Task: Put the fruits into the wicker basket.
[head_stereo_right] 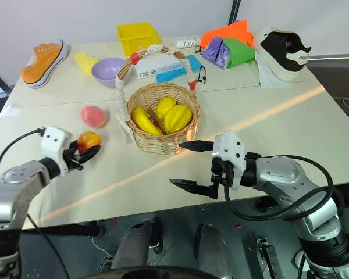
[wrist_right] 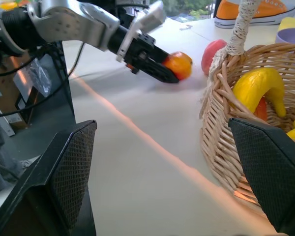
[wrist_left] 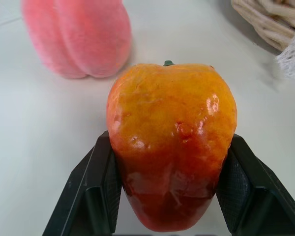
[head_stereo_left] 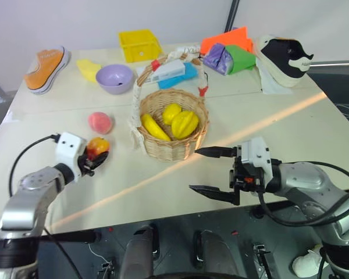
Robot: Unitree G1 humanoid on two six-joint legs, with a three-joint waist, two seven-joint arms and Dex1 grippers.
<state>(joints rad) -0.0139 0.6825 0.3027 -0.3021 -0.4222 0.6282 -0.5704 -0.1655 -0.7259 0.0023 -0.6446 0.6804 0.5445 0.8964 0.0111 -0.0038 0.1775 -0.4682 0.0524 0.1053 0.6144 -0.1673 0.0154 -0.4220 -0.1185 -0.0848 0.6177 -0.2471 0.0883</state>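
My left gripper (head_stereo_left: 96,157) is shut on the red-orange mango-like fruit (head_stereo_left: 98,145), which is moving just above the table left of the wicker basket (head_stereo_left: 173,149). The left wrist view shows both black fingers (wrist_left: 99,196) pressed against the sides of that fruit (wrist_left: 172,142). The pink peach-like fruit (head_stereo_left: 99,122) lies on the table just beyond it, untouched. The basket holds a yellow banana (head_stereo_left: 154,128) and a starfruit (head_stereo_left: 185,123). My right gripper (head_stereo_left: 212,171) hovers open in front of the basket's near right side, pointing left, with nothing between its fingers.
Behind the basket stand a lilac bowl (head_stereo_left: 114,78), a yellow plastic bin (head_stereo_left: 139,45), an orange sneaker (head_stereo_left: 46,70), a black and white shoe (head_stereo_left: 285,58) and colourful packets (head_stereo_left: 227,52). The table's near edge (head_stereo_left: 163,216) runs just below both grippers.
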